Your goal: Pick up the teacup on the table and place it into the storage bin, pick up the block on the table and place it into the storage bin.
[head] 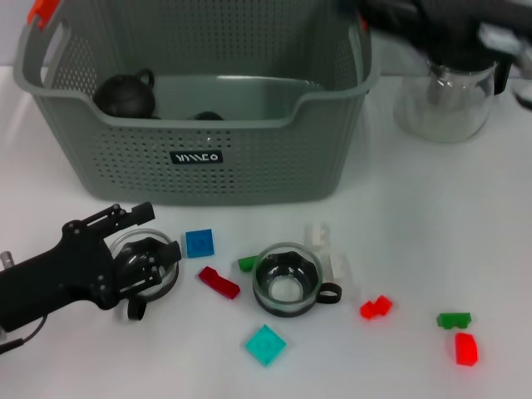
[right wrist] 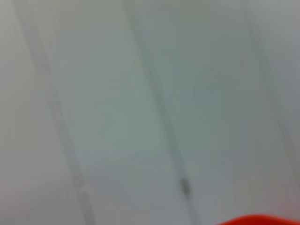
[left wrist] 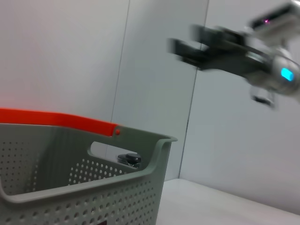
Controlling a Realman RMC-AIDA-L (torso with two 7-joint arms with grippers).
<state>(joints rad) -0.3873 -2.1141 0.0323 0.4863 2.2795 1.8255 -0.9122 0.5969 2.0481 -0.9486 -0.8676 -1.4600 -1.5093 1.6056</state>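
Left gripper (head: pixel 145 262), low on the table, sits over the left teacup (head: pixel 148 268); its fingers are apart. The cup appears to be glass: light, rigid, slippery and fragile, best pinched across the rim wall. A blue block (head: pixel 199 243) lies just beside it. A second teacup (head: pixel 288 280) stands mid-table. The bin (head: pixel 249 170) stands behind. Right gripper (head: pixel 432 21) hangs blurred beyond the bin's right corner, state unclear.

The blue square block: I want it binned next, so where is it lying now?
In the head view the blue square block lies on the table in front of the storage bin, between the left gripper and the red block.
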